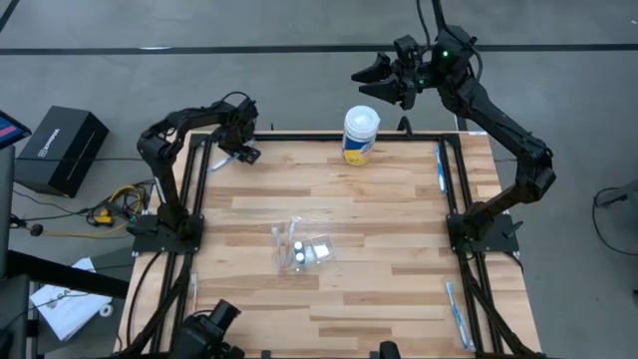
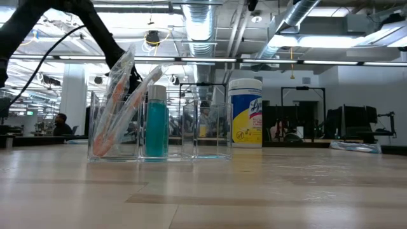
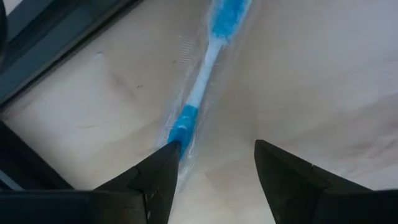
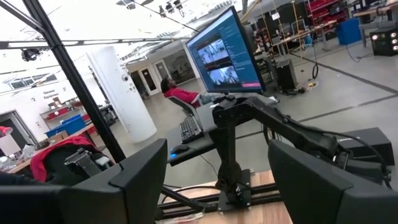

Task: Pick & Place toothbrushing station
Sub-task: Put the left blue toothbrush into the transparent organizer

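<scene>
Left pincer (image 3: 211,163) gapes empty at the surface (image 1: 399,229) edge over a wrapped toothbrush (image 3: 202,81); right pincer (image 1: 374,78) gapes empty beyond the far edge, near the Lysol canister (image 1: 360,135).

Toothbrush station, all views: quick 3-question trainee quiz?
1. True or false: the wipes canister stands inside the clear organizer.
2. Which arm's claw is poised open over the wrapped blue toothbrush? A) left B) right C) neither
3. Fill in: in the low view, the teal bottle stands ___ in its compartment.

Key:
1. False; it stands on the table beyond the organizer.
2. A, the left claw; the right claw waits open, raised off the far edge.
3. Upright.
</scene>
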